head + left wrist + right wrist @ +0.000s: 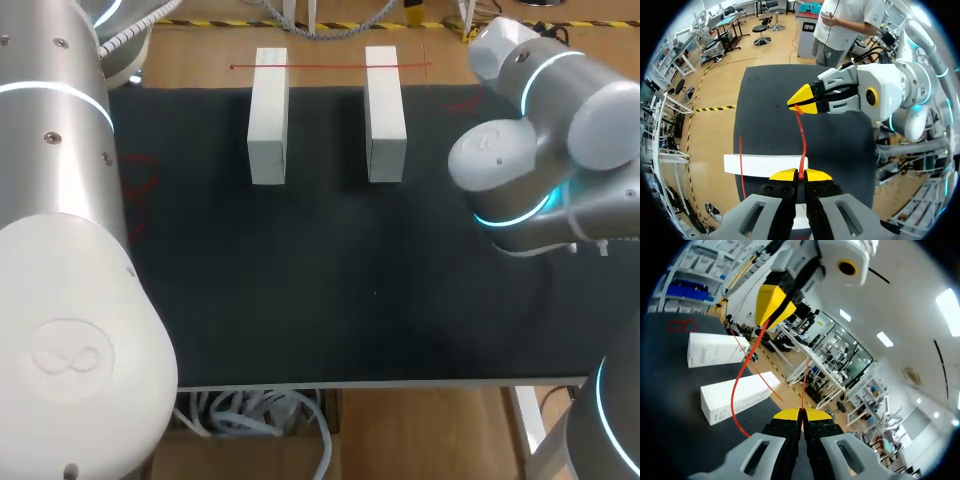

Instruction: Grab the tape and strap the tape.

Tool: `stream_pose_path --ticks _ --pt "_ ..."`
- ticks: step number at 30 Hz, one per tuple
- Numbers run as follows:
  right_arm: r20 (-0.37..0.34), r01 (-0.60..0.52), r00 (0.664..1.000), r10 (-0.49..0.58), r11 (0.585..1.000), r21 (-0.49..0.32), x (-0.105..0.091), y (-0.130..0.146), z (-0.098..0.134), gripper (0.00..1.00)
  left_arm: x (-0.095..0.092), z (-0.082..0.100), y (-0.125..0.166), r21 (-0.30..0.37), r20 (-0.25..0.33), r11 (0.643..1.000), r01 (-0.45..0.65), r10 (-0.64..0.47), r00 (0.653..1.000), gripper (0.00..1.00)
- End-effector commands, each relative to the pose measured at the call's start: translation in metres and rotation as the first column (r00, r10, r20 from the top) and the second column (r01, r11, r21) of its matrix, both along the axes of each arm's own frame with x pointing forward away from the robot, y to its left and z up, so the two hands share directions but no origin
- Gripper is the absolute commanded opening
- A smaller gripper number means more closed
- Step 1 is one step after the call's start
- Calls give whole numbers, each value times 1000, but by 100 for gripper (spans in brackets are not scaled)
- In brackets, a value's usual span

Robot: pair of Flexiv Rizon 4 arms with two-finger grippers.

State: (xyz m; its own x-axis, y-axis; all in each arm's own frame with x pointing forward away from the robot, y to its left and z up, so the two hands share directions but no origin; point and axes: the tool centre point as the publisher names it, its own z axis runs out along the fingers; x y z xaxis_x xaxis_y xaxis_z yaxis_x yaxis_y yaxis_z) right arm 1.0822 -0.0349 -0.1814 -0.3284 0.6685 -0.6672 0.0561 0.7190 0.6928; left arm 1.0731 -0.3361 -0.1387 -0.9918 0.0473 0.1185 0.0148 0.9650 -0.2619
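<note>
1. My left gripper [801, 174] has its yellow tips pressed together on the red tape [803, 145], pinching one end of it.
2. My right gripper [797, 103] sits just ahead of the left one, above the black mat [330, 290]. Its tips are closed on the other end of the tape. In its own wrist view the two fingers meet, with a red strand rising from between them.
3. The tape hangs in the air between the two grippers, clear of the mat. It looks nearly straight from the left wrist and shows a slack curve from the right wrist.
4. Two white blocks stand side by side on the far part of the mat, the left block [268, 115] and the right block [385, 112]. They are apart, with their long sides running near to far.
5. A thin red line [330, 67] runs left to right across the far ends of both blocks. I cannot tell whether it belongs to the strip I am holding.
6. From the head view I see only arm bodies: the left arm [60, 250] fills the near left, and the right arm [540, 150] comes in from the right.
7. Red scribbles [140, 180] mark the mat near its left edge.
</note>
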Motion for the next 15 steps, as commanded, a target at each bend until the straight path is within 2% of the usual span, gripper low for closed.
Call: stream_pose_path --ticks 1,10,15 --pt "104 18 995 -4 990 -137 10 2 -3 0 1 1 -1 7 -5 1000 0 0 1000 0" --pt "101 -6 995 24 985 -174 10 10 7 0 1 1 -1 7 -5 1000 0 0 1000 0" --pt "112 -3 994 22 986 -168 13 15 13 0 1 1 -1 7 -5 1000 0 0 1000 0"
